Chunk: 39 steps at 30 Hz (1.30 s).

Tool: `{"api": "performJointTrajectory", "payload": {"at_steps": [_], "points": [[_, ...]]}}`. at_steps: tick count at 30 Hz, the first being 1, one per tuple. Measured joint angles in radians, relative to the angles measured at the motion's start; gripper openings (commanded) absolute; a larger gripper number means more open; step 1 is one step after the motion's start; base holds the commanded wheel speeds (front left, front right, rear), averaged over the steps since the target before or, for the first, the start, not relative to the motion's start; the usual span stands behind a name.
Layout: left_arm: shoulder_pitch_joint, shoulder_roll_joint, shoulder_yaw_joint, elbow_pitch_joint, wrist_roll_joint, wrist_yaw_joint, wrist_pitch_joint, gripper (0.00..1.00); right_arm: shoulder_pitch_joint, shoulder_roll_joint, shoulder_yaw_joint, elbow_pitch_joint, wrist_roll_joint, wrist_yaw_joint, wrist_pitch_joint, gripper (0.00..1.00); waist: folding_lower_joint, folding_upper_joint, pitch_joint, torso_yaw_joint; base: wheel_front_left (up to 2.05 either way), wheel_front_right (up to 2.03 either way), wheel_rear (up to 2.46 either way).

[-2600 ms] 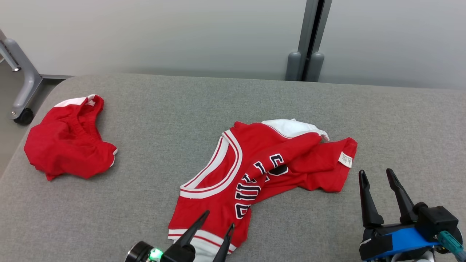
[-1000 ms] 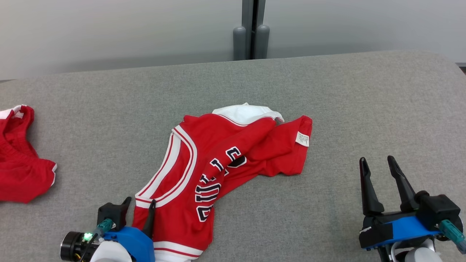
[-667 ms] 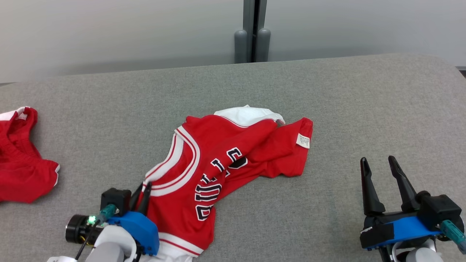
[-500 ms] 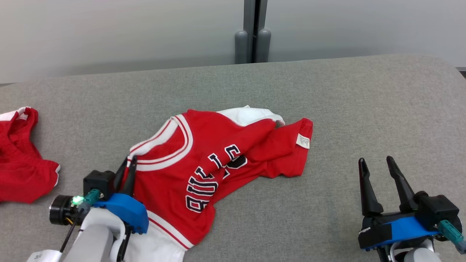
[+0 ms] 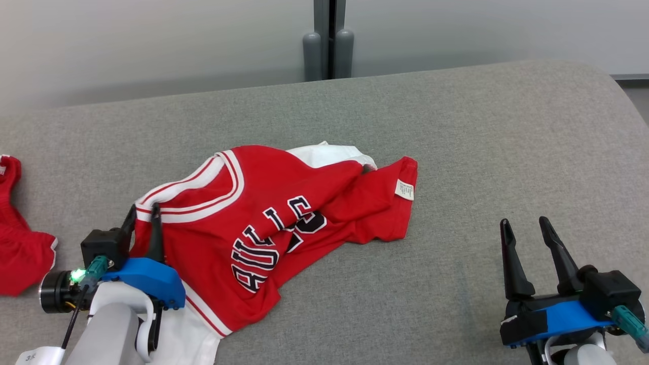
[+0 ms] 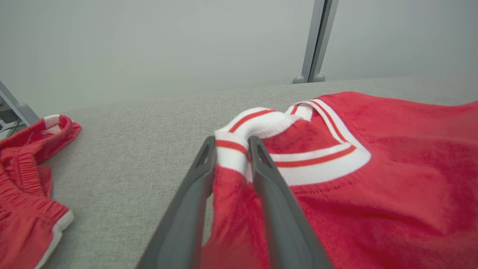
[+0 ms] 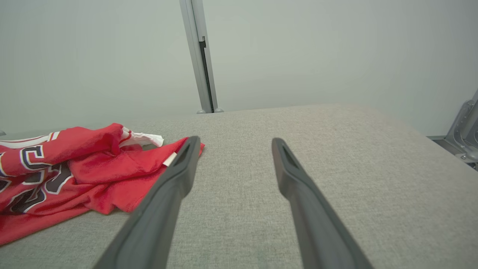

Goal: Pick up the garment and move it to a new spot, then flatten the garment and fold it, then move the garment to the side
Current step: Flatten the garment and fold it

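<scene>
The garment (image 5: 284, 223) is a red jersey with white-and-red striped trim and dark lettering, lying crumpled on the grey padded table (image 5: 456, 152). My left gripper (image 5: 144, 209) is shut on the jersey's striped trim at its left end; in the left wrist view that gripper (image 6: 232, 141) has the white-and-red band (image 6: 231, 153) pinched between its fingers. At the lower right my right gripper (image 5: 525, 222) stands open above bare table, well right of the jersey. The right wrist view has those jaws (image 7: 231, 144) spread with nothing between them, and the jersey (image 7: 74, 168) to their left.
A second red garment (image 5: 20, 238) with an elastic waist lies at the table's left edge, also in the left wrist view (image 6: 26, 179). A grey post (image 5: 327, 38) stands against the pale wall behind the table. The table's right end curves off at the far right.
My left gripper closed on the jersey's striped trim and pulled it up and to the left, spreading the jersey's left part. The camera shifted a little. The right gripper moved a little sideways.
</scene>
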Motion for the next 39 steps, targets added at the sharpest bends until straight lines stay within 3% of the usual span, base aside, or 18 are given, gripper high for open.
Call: {"api": "performJointTrajectory", "payload": {"at_steps": [6, 19, 26, 39], "points": [[0.021, -0.024, 0.049, -0.114, 0.011, 0.011, -0.004, 1.00, 0.000, 0.000, -0.008, 0.004, 0.001, 0.000, 0.000, 1.00, -0.0001, 0.0000, -0.015, 0.028, 0.00, 0.00, 0.00], [0.293, -0.122, 0.173, -0.474, 0.115, -0.012, -0.004, 1.00, 0.031, 0.000, -0.008, 0.012, 0.001, 0.000, 0.000, 1.00, -0.0001, 0.0000, -0.090, 0.104, 0.00, 0.00, 0.00], [0.392, -0.174, 0.196, -0.549, 0.146, -0.024, -0.004, 1.00, 0.051, 0.000, -0.009, 0.017, 0.001, 0.000, 0.000, 1.00, -0.0002, 0.0000, -0.118, 0.134, 0.00, 0.00, 0.00], [0.418, -0.199, 0.228, -0.557, 0.184, -0.049, -0.004, 1.00, 0.057, 0.000, -0.007, 0.032, -0.004, 0.000, 0.000, 1.00, -0.0002, 0.0000, -0.117, 0.147, 0.00, 0.00, 0.00]]}}
